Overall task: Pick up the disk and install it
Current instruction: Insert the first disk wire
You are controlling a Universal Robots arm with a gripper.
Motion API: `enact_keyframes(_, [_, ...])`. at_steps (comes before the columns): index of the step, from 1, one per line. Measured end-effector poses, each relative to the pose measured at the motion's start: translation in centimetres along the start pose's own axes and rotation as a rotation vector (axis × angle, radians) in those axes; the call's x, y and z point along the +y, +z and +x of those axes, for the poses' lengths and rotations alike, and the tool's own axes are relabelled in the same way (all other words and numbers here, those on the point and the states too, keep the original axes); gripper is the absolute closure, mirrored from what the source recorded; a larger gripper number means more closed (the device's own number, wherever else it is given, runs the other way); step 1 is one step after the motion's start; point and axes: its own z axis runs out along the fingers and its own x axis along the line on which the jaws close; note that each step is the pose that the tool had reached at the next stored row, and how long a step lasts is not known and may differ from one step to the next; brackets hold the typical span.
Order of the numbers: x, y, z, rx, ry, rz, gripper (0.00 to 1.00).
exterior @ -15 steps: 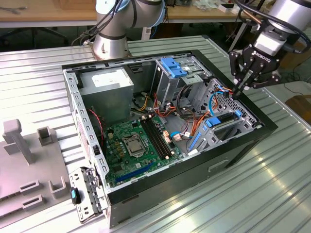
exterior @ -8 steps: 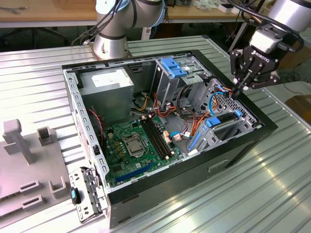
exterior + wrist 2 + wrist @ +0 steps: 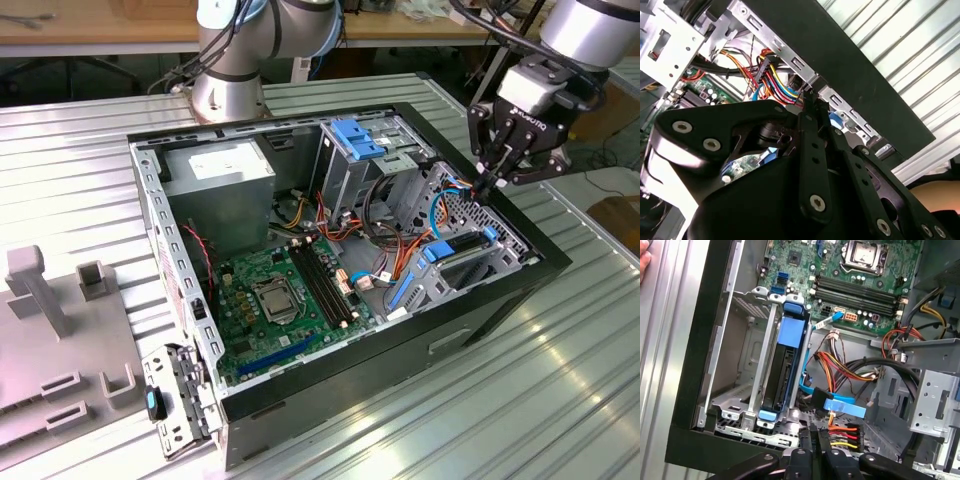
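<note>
The disk [image 3: 790, 347] sits upright in a slot of the metal drive cage [image 3: 735, 390], inside the open computer case [image 3: 180, 300]. The claw [image 3: 497, 182] hovers closed and empty above the cage, near the case's black rim.

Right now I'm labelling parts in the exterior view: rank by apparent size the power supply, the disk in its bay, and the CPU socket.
Largest to smallest as they look:
1. power supply
2. disk, seen edge-on in its bay, so only part shows
3. CPU socket
</note>
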Motion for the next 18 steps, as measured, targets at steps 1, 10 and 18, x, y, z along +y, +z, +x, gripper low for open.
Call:
enact_keyframes(1, [0.10, 0.02, -0.02, 0.0009, 0.000, 0.0045, 0.84])
enact_keyframes(10, [0.17, 0.04, 0.01, 0.0078, 0.126, 0.0009, 0.84])
enact_keyframes(18, [0.52, 0.17, 1.40, 0.0102, 0.168, -0.0007, 0.84])
